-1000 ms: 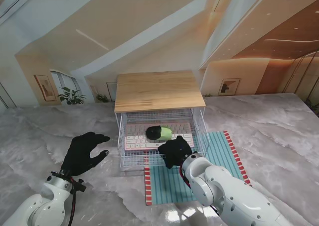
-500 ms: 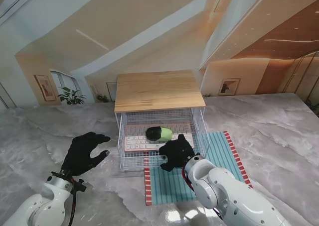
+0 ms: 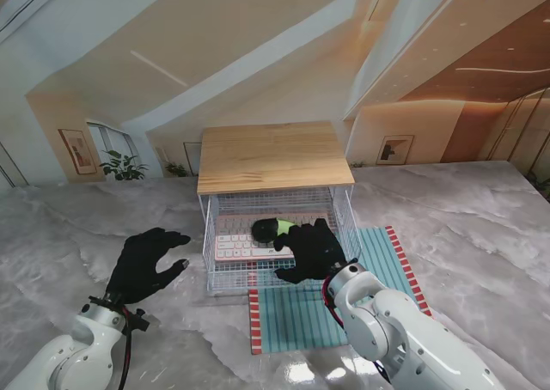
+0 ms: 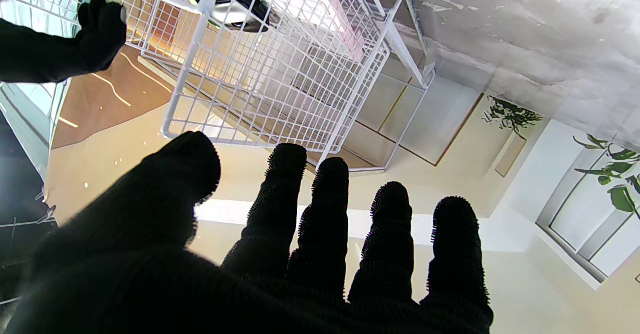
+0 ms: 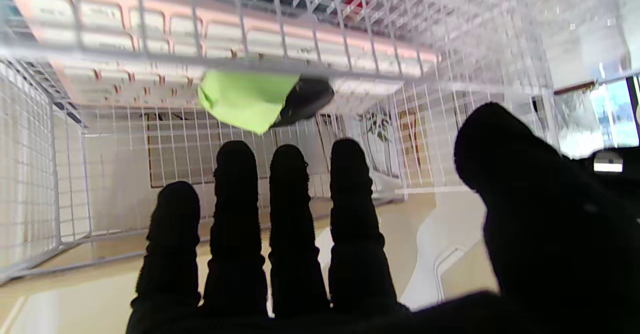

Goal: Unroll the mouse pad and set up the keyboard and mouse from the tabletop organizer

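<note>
A white wire organizer [image 3: 225,274] with a wooden top [image 3: 273,156] stands at the table's middle. Inside its basket lies a pink and white keyboard [image 3: 237,245] with a green and black mouse [image 3: 268,228] on it. My right hand [image 3: 310,247] reaches over the basket's front rim, fingers spread, just right of the mouse and holding nothing. The right wrist view shows the mouse [image 5: 260,98] beyond my fingertips [image 5: 235,156] with the keyboard [image 5: 125,28] behind it. The striped teal mouse pad [image 3: 382,274] with red edging lies flat, partly under the organizer. My left hand [image 3: 144,263] hovers open left of the organizer.
Grey marble table top [image 3: 481,235] spreads all around. The organizer's wire side wall [image 4: 280,68] is close in front of my left fingers [image 4: 325,209]. Painted walls rise behind the table.
My right hand has moved mainly up at the basket's front rim, shifting only slightly. The left hand has not moved.
</note>
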You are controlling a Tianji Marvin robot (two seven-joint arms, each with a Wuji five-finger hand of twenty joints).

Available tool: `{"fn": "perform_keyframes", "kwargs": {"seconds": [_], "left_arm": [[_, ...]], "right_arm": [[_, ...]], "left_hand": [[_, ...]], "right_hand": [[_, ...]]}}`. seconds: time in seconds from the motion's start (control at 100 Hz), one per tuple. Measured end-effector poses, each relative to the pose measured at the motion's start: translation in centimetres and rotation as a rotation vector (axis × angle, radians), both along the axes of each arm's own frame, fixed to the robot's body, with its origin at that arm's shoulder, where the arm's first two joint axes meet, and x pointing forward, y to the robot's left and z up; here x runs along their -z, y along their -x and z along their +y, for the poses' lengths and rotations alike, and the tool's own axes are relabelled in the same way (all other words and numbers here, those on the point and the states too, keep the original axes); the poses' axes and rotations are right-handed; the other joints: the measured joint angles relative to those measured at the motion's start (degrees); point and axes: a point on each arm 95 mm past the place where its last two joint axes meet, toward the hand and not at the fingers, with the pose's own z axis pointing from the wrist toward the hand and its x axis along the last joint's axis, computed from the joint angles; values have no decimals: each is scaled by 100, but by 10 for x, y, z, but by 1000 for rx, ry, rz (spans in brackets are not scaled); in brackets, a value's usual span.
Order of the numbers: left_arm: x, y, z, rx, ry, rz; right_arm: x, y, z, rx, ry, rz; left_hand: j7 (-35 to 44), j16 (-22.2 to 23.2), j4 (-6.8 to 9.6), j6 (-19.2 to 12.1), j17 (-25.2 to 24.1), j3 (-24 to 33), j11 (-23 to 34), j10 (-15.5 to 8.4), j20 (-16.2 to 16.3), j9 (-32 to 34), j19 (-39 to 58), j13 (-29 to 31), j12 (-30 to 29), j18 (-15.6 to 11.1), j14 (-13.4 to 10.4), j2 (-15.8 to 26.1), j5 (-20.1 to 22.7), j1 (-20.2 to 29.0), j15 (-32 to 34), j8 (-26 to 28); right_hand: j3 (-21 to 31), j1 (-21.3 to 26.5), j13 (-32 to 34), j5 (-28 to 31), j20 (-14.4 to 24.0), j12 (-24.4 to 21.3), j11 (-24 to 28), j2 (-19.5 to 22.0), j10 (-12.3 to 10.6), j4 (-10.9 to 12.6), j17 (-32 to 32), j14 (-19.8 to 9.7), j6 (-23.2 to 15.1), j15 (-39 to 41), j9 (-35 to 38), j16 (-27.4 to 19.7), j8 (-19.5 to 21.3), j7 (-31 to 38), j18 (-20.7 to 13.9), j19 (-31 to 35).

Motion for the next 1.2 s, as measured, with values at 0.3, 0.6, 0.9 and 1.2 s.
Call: {"fn": "perform_keyframes", "kwargs": {"seconds": [0.3,0.6,0.9,1.2], "left_arm": [[-1,1,0,-4,5,-1],[-1,3,1,-11,4,-4],[-2,6,6,-23,-3,-12],[-2,9,9,-30,-7,-13]], "right_arm": [[-27,-13,-1,-79,-134,-27],[-39,-47,14,-123,-9,-67],[-30,-68,29,-76,93,-45],[-8,-81,41,-26,147,-47]], "left_hand": [[0,0,0,0,0,0,0,0,0,0,0,0,0,0,0,0,0,0,0,0],[0,0,0,0,0,0,0,0,0,0,0,0,0,0,0,0,0,0,0,-2],[-1,0,0,1,0,0,0,0,0,0,0,0,0,0,0,0,0,0,0,-3],[-2,0,0,1,0,0,0,0,0,0,0,0,0,0,0,0,0,0,0,-4]], "right_hand": [[601,382,-50,-227,-450,-573,-817,-142,-256,4,360,-165,-346,-1852,-108,-877,-363,61,-1,-452],[1169,901,-50,-611,-1808,-800,-1453,-694,-458,-15,444,-189,-1118,-2912,-278,-1394,-778,293,-1,-1200],[1225,898,-50,-960,-2598,-804,-1552,-977,-514,-100,488,-195,-1277,-3066,-457,-1466,-1125,515,107,-1245],[1225,898,-51,-960,-2818,-804,-1542,-1056,-452,-135,247,-198,-1241,-3137,-469,-1475,-1197,614,110,-1325]]}}
